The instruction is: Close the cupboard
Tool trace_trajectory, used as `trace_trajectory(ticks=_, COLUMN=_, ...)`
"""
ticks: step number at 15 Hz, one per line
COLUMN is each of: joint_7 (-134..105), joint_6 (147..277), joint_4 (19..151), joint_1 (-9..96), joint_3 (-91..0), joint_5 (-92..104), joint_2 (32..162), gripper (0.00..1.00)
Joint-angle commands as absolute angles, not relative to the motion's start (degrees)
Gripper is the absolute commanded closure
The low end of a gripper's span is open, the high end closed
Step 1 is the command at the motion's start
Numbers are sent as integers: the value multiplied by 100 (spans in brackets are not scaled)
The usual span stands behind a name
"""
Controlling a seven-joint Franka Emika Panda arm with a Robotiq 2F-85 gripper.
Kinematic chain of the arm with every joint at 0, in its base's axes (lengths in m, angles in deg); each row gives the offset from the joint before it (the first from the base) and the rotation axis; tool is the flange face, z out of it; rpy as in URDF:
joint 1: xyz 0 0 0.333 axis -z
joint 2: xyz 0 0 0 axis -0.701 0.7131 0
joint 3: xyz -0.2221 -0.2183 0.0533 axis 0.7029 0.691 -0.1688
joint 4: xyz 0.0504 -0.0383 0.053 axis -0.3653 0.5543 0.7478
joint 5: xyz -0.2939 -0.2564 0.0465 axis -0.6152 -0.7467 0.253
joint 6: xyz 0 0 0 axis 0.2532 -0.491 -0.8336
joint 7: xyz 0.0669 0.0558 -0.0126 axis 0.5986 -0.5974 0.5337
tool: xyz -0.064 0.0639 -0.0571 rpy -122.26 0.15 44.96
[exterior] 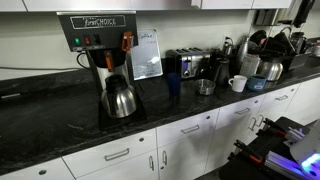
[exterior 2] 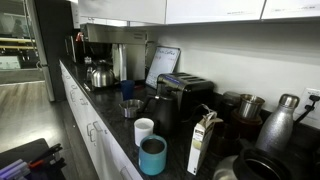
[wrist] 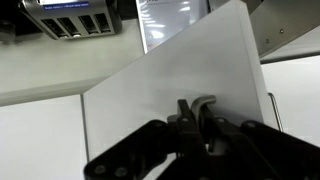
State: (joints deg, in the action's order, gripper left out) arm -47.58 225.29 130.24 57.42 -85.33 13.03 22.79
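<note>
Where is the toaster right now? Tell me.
In both exterior views the toaster sits on the black counter against the wall, beside the leaning white board, with the coffee maker beyond it.

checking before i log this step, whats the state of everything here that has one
cupboard door: swung open, not yet closed
hand: shut, holding nothing, by the door's face
cabinet fronts under the counter: closed
carafe: seated in the coffee maker
white mug: upright
teal cup: upright
</note>
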Motion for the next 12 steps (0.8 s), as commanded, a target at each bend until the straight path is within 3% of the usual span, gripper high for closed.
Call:
trace_trajectory(ticks=1, joint_7=-5039, joint_6=23189, joint_4=12624, joint_1=5950, joint_3=-8837, joint_5=1189, joint_2=2962, gripper=96)
trace_trajectory(ticks=12, joint_7=-5965, joint_6=23063, joint_4=11817, joint_1=6960, joint_3=-9753, joint_5=510, joint_2=3479, gripper=96)
